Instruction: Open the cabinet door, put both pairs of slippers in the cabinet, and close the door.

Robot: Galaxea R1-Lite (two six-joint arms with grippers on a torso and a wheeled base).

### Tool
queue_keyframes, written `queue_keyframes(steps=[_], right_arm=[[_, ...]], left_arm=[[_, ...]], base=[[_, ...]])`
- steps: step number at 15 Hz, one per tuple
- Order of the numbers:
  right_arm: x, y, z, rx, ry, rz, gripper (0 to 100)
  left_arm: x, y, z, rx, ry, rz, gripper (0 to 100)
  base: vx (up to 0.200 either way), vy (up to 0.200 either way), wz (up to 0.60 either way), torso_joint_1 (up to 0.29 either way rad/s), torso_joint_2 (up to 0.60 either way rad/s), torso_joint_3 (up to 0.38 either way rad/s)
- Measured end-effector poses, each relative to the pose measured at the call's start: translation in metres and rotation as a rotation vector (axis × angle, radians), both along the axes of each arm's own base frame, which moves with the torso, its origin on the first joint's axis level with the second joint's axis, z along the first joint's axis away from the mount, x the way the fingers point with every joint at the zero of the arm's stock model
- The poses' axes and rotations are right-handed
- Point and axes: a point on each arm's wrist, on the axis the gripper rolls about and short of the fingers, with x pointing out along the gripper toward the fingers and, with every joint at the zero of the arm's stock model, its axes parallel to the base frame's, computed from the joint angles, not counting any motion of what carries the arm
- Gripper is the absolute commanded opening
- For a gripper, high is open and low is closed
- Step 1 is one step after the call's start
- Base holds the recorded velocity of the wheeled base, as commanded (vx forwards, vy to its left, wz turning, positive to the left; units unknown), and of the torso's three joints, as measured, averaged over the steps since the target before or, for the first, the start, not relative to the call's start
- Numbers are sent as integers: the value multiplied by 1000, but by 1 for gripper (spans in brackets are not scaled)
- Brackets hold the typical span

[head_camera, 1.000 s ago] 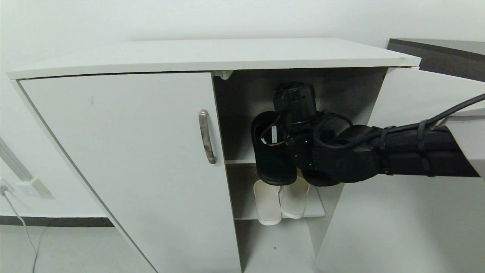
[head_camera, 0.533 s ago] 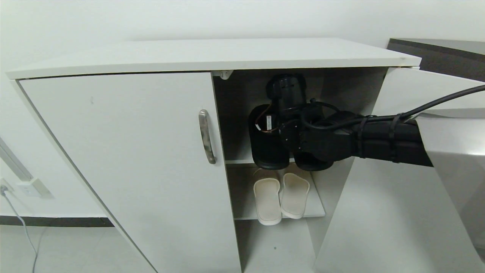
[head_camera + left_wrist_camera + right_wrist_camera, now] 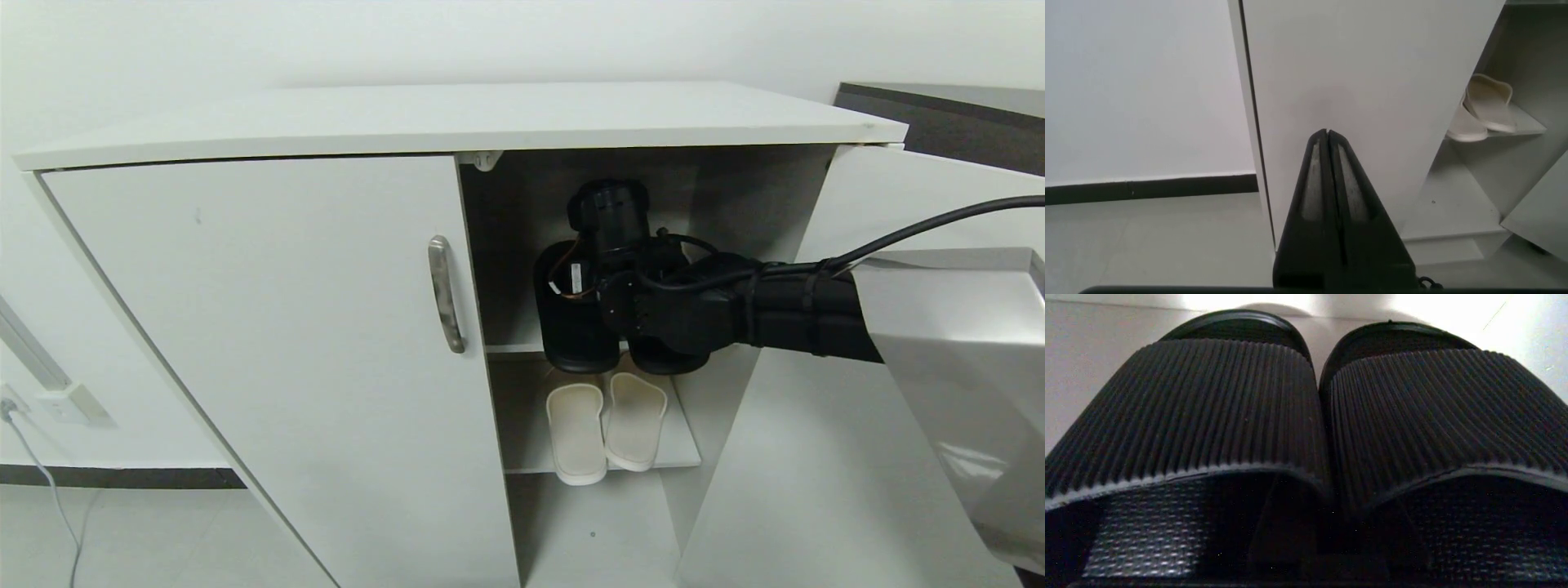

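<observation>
Fingers on the left hand (image 3: 1327, 135) are pressed together, empty, outside the cabinet (image 3: 457, 122). Past the open door (image 3: 816, 457), the right hand (image 3: 1300, 554), clamped on the black slippers (image 3: 571, 327), has pushed them deeper onto the upper shelf (image 3: 510, 349). White slippers (image 3: 604, 425) sit below; releasing and closing the door likely remain.

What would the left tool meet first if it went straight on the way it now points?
Probably the closed cabinet door: the left tool, shut, points straight at its white panel. How far off it is cannot be told.
</observation>
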Motion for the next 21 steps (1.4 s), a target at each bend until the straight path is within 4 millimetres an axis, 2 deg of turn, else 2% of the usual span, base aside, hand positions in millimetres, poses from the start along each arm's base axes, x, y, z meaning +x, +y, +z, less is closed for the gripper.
queue_keyframes(steps=[2,3,7,10,18,21], right_arm=[[1,0,-1,1,1,-2,0],[0,0,-1,2,1,-1,100],[0,0,-1,5,1,-4,100],[-8,2,6,12,-6,4,100],[-48,-14,8,0,49,29,100],[-72,-17,5,18,56,70,100]], left_arm=[[0,0,0,0,0,0,0],[0,0,0,0,0,0,0],[0,0,0,0,0,-1,0],[0,0,0,0,0,0,0],[0,0,0,0,0,0,0],[0,0,0,0,0,-1,0]], base=[[0,0,0,0,0,0],[0,0,0,0,0,0],[0,0,0,0,0,0],[0,0,0,0,0,0],[0,0,0,0,0,0],[0,0,0,0,0,0]])
